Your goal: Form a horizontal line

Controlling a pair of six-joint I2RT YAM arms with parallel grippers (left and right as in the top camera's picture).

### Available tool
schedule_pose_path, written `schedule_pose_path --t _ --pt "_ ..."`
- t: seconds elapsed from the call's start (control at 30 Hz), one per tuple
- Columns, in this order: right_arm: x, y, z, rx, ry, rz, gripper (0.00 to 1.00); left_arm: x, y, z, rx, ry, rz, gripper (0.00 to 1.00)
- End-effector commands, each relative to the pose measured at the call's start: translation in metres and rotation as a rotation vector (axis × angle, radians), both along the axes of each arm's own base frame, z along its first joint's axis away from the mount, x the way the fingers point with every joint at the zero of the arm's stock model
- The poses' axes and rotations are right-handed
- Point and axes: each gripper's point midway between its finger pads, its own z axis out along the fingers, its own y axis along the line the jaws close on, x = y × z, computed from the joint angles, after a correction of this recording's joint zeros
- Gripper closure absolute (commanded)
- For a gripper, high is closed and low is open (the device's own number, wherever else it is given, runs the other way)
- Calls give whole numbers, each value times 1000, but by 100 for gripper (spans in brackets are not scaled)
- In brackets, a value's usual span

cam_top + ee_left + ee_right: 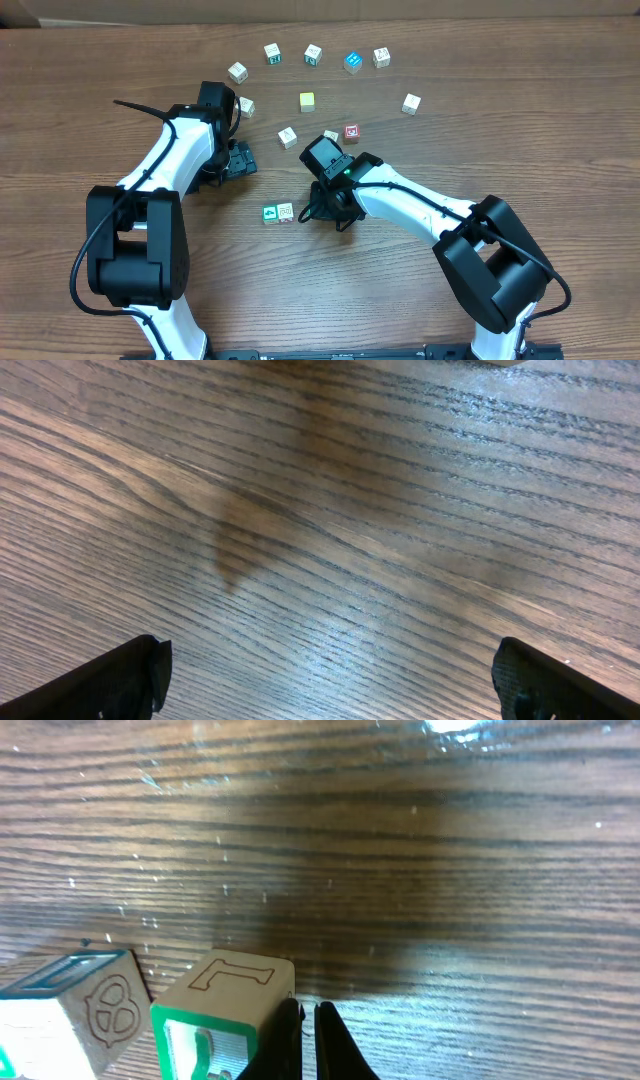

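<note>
Two cubes lie side by side in a short row at the table's middle: a green-topped cube (pixel 269 213) and a pale cube (pixel 285 212). In the right wrist view the pale one is a green-framed "L" cube (pixel 225 1005), with its neighbour (pixel 70 1015) a small gap away on the left. My right gripper (pixel 308 212) (pixel 308 1025) is shut and empty, its fingertips against the L cube's right side. A red-faced cube (pixel 351 132) sits behind the right arm. My left gripper (pixel 240 160) (pixel 335 690) hangs open over bare wood, with nothing between its fingers (pixel 120 680).
Loose cubes form an arc at the back: several pale ones (pixel 237 71), a blue cube (pixel 352 62) and a yellow cube (pixel 307 101). More pale cubes lie at mid-table (pixel 287 137) and at the right (pixel 411 103). Only the right arm reaches the table's middle.
</note>
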Motion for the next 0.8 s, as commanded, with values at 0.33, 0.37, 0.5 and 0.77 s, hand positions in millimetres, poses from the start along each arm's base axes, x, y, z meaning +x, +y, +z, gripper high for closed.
schedule_pose_path --t 0.33,0.37,0.5,0.77 --pt "9 5 7 22 -51 -5 96 -2 1 -4 13 10 1 0" --pt "9 5 7 22 -51 -5 96 -2 1 -4 13 10 1 0" --pt "8 5 7 20 -49 -5 96 -2 1 -4 13 10 1 0" --pt "4 1 5 3 -30 -6 96 0 1 -4 13 5 1 0"
